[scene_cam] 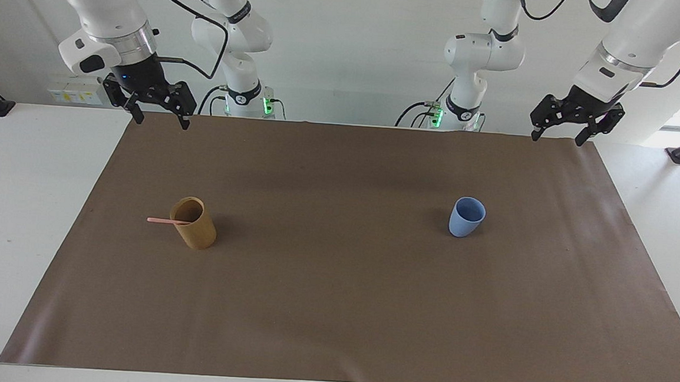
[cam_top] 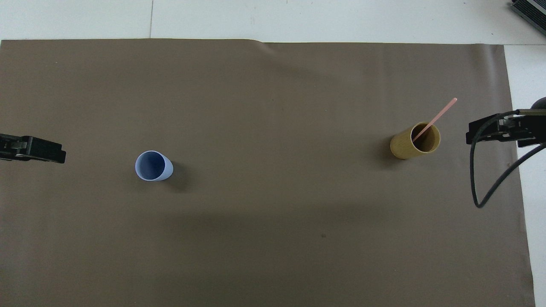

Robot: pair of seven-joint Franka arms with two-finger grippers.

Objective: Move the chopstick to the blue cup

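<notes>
Meanwhile the chopstick (scene_cam: 168,221) leans in the tan cup (scene_cam: 194,223), well apart from the empty blue cup (scene_cam: 466,217) (both upright on the bench's brown mat (scene_cam: 333,308)). Left end effector (scene_cam: 558,135) and right end effector (scene_cam: 161,117) hang released, raised over the mat's left and right ends.

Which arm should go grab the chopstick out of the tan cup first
Right. The chopstick leans out of the tan cup at the right arm's end; the open right claw hangs there, while the left claw hangs near the blue cup.
</notes>
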